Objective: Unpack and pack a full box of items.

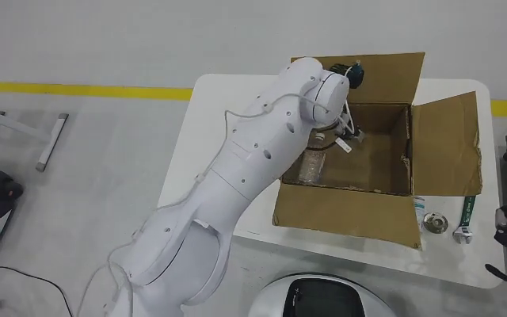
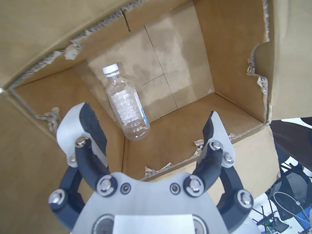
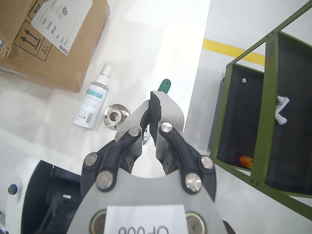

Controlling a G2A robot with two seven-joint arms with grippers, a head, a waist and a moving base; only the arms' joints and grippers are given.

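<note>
An open cardboard box (image 1: pixel 444 143) stands on the white table (image 1: pixel 206 127). One clear plastic bottle (image 2: pixel 126 105) with a white cap lies on the box floor against a side wall, also seen from above as the bottle (image 1: pixel 314 166). My left gripper (image 2: pixel 148 113) hangs open over the box's inside, above the bottle and apart from it. My right gripper (image 3: pixel 153 113) is shut with nothing in it, above the table beside the box (image 3: pixel 48 25).
Beside the box lie a small spray bottle (image 3: pixel 93 101), a round metal flange (image 3: pixel 115 116) and a green-handled tool (image 3: pixel 165 85), partly hidden by my right gripper. A green-framed cart (image 3: pixel 268 98) stands past the table edge. The box flaps (image 1: pixel 447 135) stand outward.
</note>
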